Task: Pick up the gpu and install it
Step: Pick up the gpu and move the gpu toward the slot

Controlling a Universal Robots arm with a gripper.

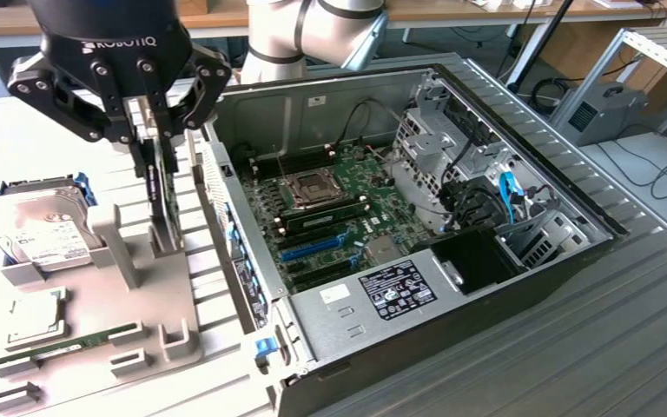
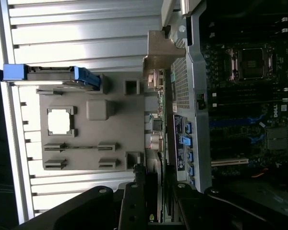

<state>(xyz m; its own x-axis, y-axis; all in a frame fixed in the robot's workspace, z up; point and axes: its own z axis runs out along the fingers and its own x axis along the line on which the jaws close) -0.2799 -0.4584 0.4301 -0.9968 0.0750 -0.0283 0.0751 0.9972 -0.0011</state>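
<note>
At the front of the grey tray point(image 1: 183, 339) lie a green memory stick point(image 1: 62, 345) and a square chip point(image 1: 32, 323). Behind them a hard drive point(image 1: 35, 228) stands in blue rails. Past it the gpu point(image 1: 162, 198) stands on edge, its lower end down among the tray's posts; whether it rests in them cannot be told. The claw point(image 1: 156, 130) is clenched on its top edge. Just beside it, on the exterior view's right, an open computer case point(image 1: 310, 95) lies on the bench point(image 1: 565, 347), its motherboard point(image 1: 333, 195) exposed.
</note>
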